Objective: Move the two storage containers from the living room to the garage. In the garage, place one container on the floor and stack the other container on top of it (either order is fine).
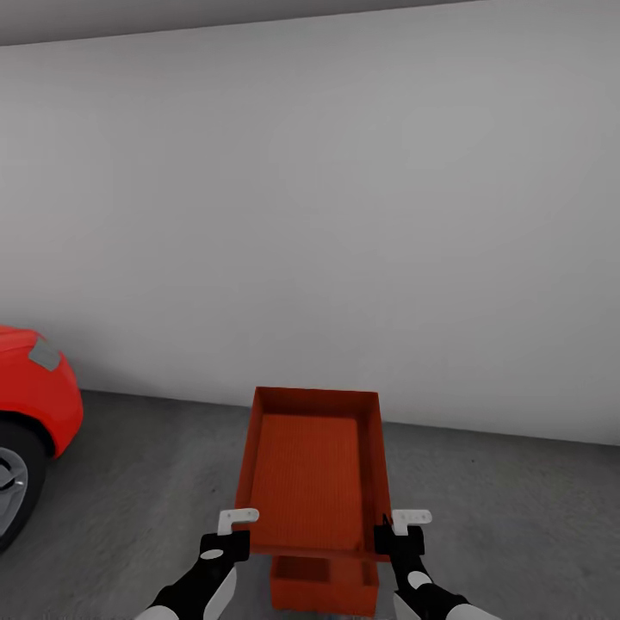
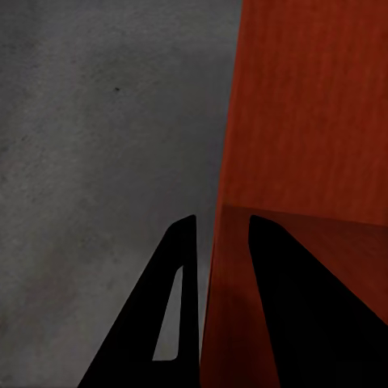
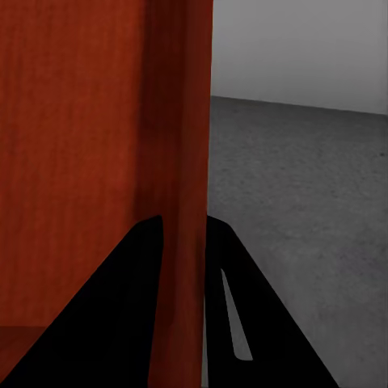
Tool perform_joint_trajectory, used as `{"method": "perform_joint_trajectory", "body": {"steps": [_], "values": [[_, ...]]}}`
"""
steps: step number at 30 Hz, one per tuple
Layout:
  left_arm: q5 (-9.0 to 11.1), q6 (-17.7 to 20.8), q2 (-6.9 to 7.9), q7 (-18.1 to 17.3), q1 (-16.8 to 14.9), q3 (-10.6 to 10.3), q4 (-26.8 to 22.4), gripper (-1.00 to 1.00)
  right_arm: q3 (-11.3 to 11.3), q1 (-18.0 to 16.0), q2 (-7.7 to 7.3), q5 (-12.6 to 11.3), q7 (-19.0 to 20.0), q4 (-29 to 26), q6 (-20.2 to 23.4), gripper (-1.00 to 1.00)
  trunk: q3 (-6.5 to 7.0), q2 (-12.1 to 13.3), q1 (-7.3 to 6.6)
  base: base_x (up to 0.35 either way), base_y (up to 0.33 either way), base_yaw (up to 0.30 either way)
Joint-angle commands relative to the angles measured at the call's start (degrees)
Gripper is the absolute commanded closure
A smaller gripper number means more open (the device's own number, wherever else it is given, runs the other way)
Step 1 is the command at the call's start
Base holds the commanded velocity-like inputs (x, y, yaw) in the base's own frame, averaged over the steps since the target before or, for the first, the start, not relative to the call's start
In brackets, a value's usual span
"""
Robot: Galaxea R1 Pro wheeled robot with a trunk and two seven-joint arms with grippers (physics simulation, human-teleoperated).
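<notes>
**Bin held over bin in the garage**

The robot stands facing the white wall [image 1: 344, 198] with one orange bin [image 1: 312, 469] carried between both arms, its open top up and its far end tipped away toward the wall. The left gripper [image 1: 231, 527] pinches the bin's left side wall near the closer corner; in the left wrist view one of its fingers [image 2: 166, 307] lies outside the wall and the other inside, clamped on it. The right gripper [image 1: 403, 527] does the same on the right wall, its fingers [image 3: 234, 307] straddling the orange panel. Two grips on opposite walls keep the wide bin level from side to side, which one grip likely could not.

The second bin [image 1: 324, 587] sits on the grey floor [image 1: 155, 482] directly beneath the near end of the carried one, only its near part peeking out below. That lineup reads as the stacking step: the lower bin is down and the upper one hangs above it, apart, not yet seated.

There's open floor on both sides. The red car [image 1: 34, 405] is well off to the left, and the wall stands beyond the bin's far rim. I'd judge the tricky part to be matching the rims, since the upper bin hides most of the lower.
</notes>
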Motion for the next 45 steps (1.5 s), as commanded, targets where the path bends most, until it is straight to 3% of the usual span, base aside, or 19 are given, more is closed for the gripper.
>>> {"method": "perform_joint_trajectory", "body": {"steps": [1,45], "values": [[1.00,0.20,0.05,0.41,0.00,-0.86,0.20,1.00,0.60,-0.10,0.00,-0.17,-0.45,-0.08,-2.33,1.00,-0.17,-0.06,0.00,0.000,0.000,0.000],[1.09,0.21,0.05,0.50,0.00,-0.87,0.19,1.00,0.60,-0.10,-0.01,-0.08,-0.45,-0.08,-2.25,1.00,-4.26,-0.06,0.00,0.000,0.000,0.000]]}}
